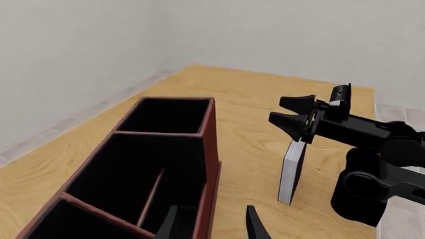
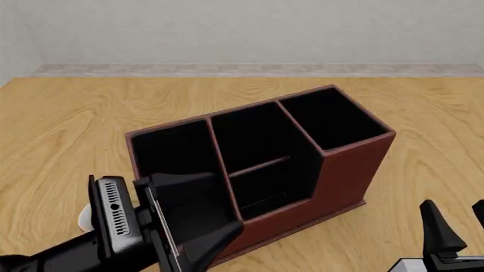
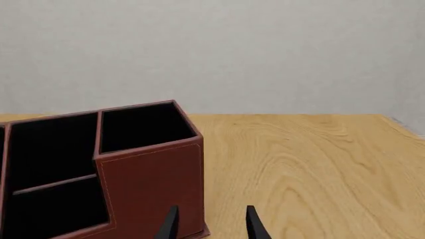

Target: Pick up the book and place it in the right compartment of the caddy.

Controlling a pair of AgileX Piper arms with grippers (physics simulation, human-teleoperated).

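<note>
The book (image 1: 289,172) stands upright on the table to the right of the caddy (image 2: 355,170), black cover and white page edges showing. My right gripper (image 1: 287,112) is open just above the book's top edge, fingers pointing toward the caddy. In the right wrist view the right gripper (image 3: 211,226) has nothing between its fingers. It also shows in the front view (image 2: 459,220) at the lower right. The right compartment (image 2: 332,119) is empty. My left gripper (image 2: 223,207) is open and empty over the caddy's left front.
The caddy's middle section has a divider (image 2: 261,165). A small white object (image 2: 85,218) shows behind the left arm. The table's near edge lies close behind the right arm. A wall runs along the table's far side.
</note>
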